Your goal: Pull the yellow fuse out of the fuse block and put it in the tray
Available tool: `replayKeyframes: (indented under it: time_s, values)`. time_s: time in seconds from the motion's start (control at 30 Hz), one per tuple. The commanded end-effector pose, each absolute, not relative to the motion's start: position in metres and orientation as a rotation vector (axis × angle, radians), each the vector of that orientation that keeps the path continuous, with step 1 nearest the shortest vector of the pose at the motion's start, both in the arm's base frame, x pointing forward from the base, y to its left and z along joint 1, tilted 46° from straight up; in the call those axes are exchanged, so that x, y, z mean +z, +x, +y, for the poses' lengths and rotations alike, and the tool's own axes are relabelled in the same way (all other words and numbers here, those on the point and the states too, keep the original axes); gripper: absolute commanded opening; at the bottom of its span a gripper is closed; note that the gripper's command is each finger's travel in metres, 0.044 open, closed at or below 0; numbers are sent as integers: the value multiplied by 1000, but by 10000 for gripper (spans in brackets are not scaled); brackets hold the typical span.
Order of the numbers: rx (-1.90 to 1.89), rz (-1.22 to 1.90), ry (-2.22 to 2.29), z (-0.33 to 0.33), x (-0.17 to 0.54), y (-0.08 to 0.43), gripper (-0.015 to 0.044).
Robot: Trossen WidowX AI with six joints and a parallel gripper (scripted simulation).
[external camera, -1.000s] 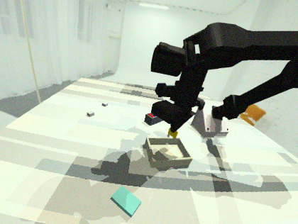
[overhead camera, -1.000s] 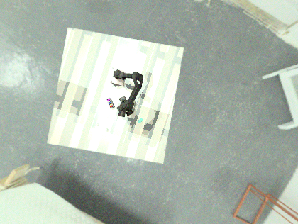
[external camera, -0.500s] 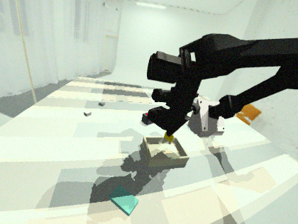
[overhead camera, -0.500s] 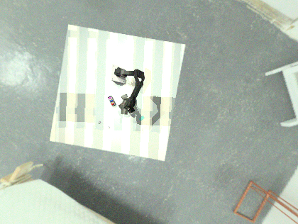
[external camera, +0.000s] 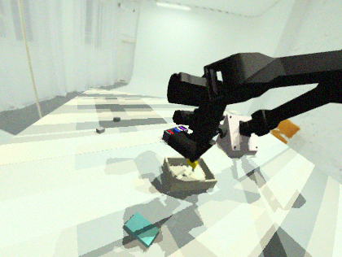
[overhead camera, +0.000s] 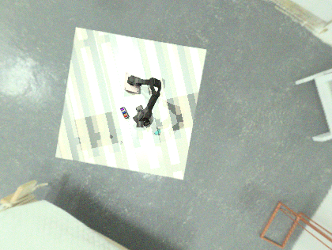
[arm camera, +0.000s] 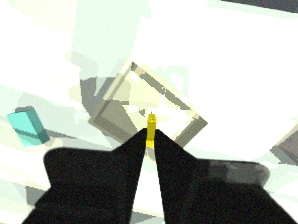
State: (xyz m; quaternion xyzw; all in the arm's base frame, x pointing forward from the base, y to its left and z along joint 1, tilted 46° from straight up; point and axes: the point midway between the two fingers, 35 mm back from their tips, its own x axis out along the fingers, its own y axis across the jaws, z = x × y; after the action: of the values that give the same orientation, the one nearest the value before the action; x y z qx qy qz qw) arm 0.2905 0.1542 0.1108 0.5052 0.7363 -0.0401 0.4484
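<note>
While its jaws are clenching the yellow fuse (external camera: 192,164) (arm camera: 151,131), the gripper (external camera: 193,158) (arm camera: 150,132) is holding it at the tray (external camera: 188,186) (arm camera: 107,132); the fuse block (overhead camera: 124,113) (external camera: 166,136) is standing apart, and a teal block (overhead camera: 157,132) (external camera: 141,229) (arm camera: 28,127) is lying near the tray.

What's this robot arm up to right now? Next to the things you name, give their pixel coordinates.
The arm's end effector (external camera: 193,159) (arm camera: 150,132) is shut on a yellow fuse (external camera: 191,164) (arm camera: 151,123), holding it over the open tray (external camera: 189,186) (arm camera: 192,134). The fuse is out of the fuse block (overhead camera: 124,112) (external camera: 166,136), which stands off to the side with other coloured fuses in it. It has not been let go yet. A teal block (overhead camera: 157,132) (external camera: 141,229) (arm camera: 26,128) lies on the other side of the tray.
</note>
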Motion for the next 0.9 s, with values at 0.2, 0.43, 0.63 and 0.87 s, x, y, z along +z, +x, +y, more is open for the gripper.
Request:
replayKeyframes:
  time_s: [0.2, 0.43, 0.63, 0.87]
  values:
    - [-99, 1821, 1250, 154, 111, 291, 236]
    - [-102, 1825, 1255, 129, 134, 293, 330]
    - [-102, 1825, 1256, 127, 136, 293, 330]
    - [-109, 1828, 1257, 128, 134, 292, 330]
